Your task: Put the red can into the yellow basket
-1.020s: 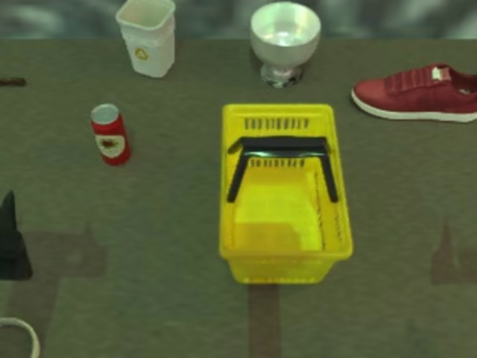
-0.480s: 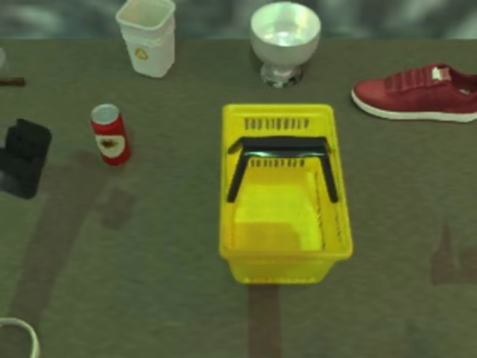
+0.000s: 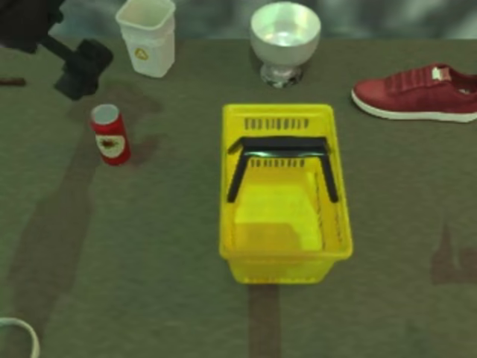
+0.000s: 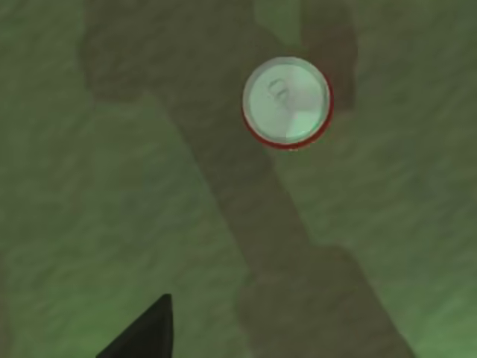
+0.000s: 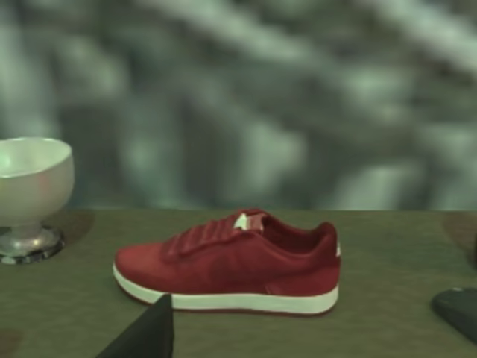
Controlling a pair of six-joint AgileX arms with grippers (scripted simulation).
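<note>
The left gripper [image 3: 80, 71] has swung up the bench's left side to hover just beyond the upright red can [image 3: 109, 134], fingers' state unclear, so grasping comes next, yellow basket [image 3: 283, 262] waiting mid-bench

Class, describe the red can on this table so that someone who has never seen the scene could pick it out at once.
Start from the yellow basket in the middle of the table and look to the top view's left. There the red can stands upright and alone, nearer than the white bin. It is a small red cylinder with a silvery top and white label patch, unlike the red shoe at far right.
</note>
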